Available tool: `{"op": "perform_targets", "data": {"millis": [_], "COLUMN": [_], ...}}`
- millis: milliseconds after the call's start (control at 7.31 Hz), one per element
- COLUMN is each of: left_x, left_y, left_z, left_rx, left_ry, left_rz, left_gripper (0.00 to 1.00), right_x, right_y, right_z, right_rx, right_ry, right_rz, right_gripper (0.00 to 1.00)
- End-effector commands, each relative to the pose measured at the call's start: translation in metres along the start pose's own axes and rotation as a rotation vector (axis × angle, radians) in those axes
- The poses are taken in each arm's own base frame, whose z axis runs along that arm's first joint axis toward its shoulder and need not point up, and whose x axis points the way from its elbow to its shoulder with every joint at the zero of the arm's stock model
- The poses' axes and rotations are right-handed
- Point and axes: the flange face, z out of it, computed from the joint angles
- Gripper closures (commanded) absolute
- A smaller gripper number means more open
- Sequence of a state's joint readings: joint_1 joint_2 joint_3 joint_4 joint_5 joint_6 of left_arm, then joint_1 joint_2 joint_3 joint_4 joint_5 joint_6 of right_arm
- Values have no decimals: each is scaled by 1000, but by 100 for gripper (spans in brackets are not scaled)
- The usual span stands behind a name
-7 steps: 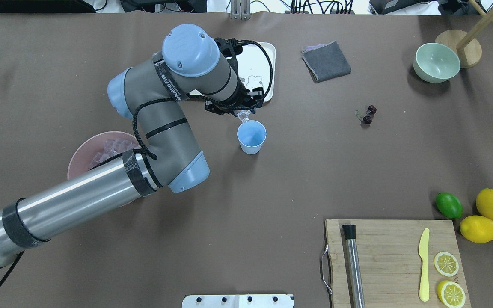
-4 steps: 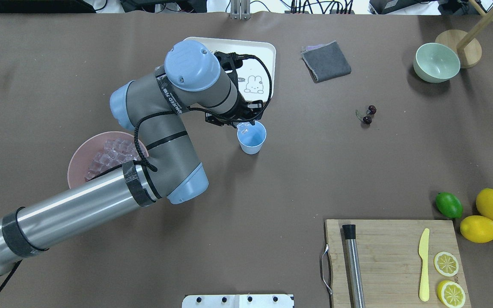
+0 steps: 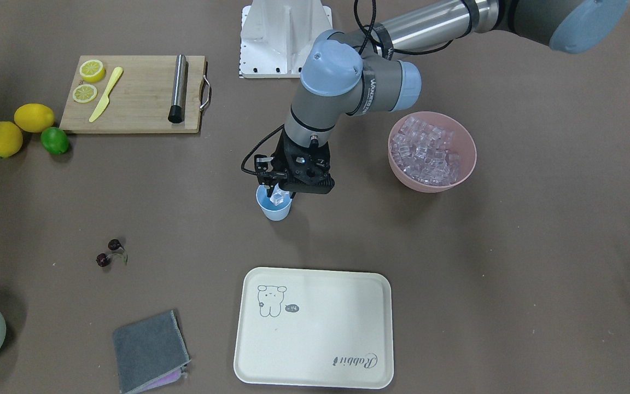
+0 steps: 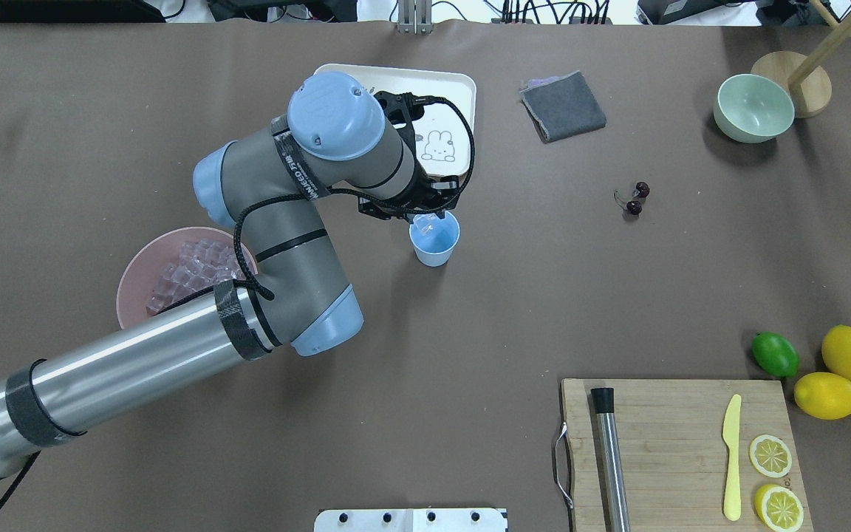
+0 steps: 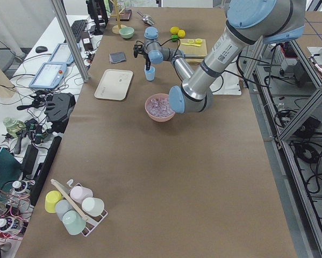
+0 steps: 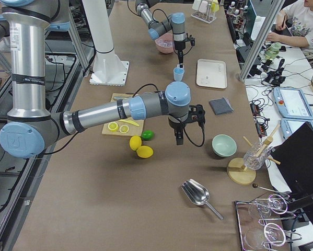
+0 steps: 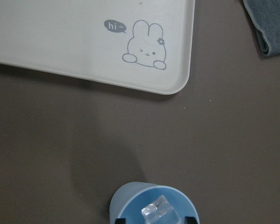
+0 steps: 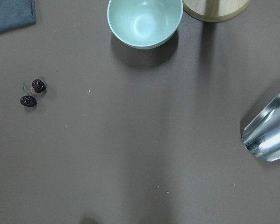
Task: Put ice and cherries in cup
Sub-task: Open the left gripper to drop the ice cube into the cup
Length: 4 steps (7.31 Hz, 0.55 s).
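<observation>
Brown table; cup upright, mouth up, ice at rim.

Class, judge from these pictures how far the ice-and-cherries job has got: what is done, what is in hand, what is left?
Done: no ice shows settled in the cup. In hand: the left gripper holds one ice cube over the cup's mouth, not yet released. Left: dropping it, perhaps more ice from the pink bowl, then the cherries, which lie well apart from the cup.
</observation>
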<state>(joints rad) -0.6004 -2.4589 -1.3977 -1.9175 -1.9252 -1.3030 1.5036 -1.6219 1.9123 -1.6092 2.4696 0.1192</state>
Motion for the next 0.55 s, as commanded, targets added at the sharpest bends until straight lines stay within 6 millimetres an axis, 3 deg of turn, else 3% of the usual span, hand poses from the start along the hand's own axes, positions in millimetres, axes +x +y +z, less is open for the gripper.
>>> {"op": "perform_targets", "data": {"millis": [0, 274, 410], "left_x": [6, 5, 4], "left_y": [0, 2, 1], "left_z": [-3, 1, 3], "left_rx": [2, 3, 20], "left_ry": [8, 0, -7], "left_rz": [4, 5, 4], "left_gripper": [95, 62, 29], "right_x": [-1, 2, 0], "right_y": [1, 1, 1], "right_z": [-1, 1, 0], "right_rx": [2, -1, 0], "right_ry": [-2, -1, -1], "right_rz": [-1, 1, 0], "right_gripper": [0, 0, 0]}}
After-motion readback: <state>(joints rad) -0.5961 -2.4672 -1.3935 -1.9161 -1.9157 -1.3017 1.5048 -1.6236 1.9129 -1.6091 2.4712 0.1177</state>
